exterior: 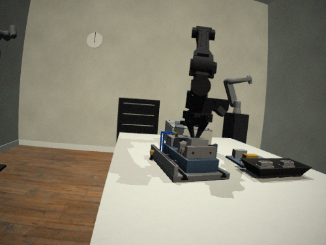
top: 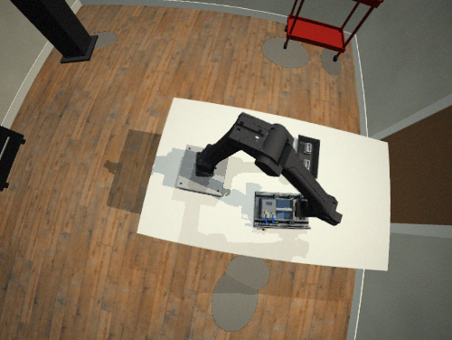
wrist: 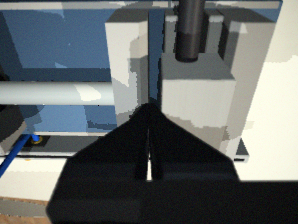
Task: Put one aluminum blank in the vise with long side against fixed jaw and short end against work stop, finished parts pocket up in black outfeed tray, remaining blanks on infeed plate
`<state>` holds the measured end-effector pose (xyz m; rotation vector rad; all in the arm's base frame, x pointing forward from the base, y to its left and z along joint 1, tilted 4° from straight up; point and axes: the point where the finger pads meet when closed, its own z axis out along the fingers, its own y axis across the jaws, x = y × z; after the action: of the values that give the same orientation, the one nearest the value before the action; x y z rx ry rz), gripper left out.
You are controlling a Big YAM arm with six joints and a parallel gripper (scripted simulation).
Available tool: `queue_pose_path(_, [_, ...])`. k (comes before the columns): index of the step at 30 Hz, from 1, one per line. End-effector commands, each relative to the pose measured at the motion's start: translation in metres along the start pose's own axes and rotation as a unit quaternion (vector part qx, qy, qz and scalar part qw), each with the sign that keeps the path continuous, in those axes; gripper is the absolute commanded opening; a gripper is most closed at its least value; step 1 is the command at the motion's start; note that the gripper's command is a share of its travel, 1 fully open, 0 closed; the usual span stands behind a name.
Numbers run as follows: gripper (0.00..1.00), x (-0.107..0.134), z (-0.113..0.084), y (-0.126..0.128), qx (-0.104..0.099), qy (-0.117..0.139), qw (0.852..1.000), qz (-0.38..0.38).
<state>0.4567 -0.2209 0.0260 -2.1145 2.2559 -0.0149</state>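
My gripper (wrist: 149, 112) (exterior: 196, 137) is shut and empty, its tips low at the gap between the hosed jaw (wrist: 122, 55) and a gray blank (wrist: 200, 100) (exterior: 197, 141). The blank lies in the vise beside the fixed jaw (wrist: 252, 65) (exterior: 199, 152); its far end is at the dark work stop (wrist: 191, 30). Its underside and exact contacts are hidden. Two pocketed parts (exterior: 265, 163) (exterior: 287, 163) lie pocket up in the black outfeed tray (exterior: 277, 172) (top: 316, 158). A gray blank (exterior: 239, 152) and a brass blank (exterior: 250, 156) are on the infeed plate (exterior: 231, 158); its pins are not distinguishable.
Blue hoses (exterior: 162, 141) (wrist: 14, 156) rise at the vise's other end. The vise's rail (exterior: 164, 164) runs along one side. A light rod (wrist: 55, 93) leads to the hosed jaw. The tray's raised walls stand beside the infeed plate. The arm's base plate (top: 187, 184) is at the left.
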Motion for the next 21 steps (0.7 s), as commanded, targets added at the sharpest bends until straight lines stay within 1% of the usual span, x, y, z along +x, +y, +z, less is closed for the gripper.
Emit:
queue_pose_path(1, [0.00,0.003,-0.012,-0.014,0.029,0.010,0.999,-0.008])
queue_pose_path(8, [0.00,0.006,-0.013,-0.001,0.027,0.010,1.000,-0.005])
queue_pose_path(16, [0.00,0.007,-0.013,0.001,0.027,0.010,1.000,-0.004])
queue_pose_path(21, [0.00,0.008,-0.020,-0.004,0.032,0.012,0.999,-0.005])
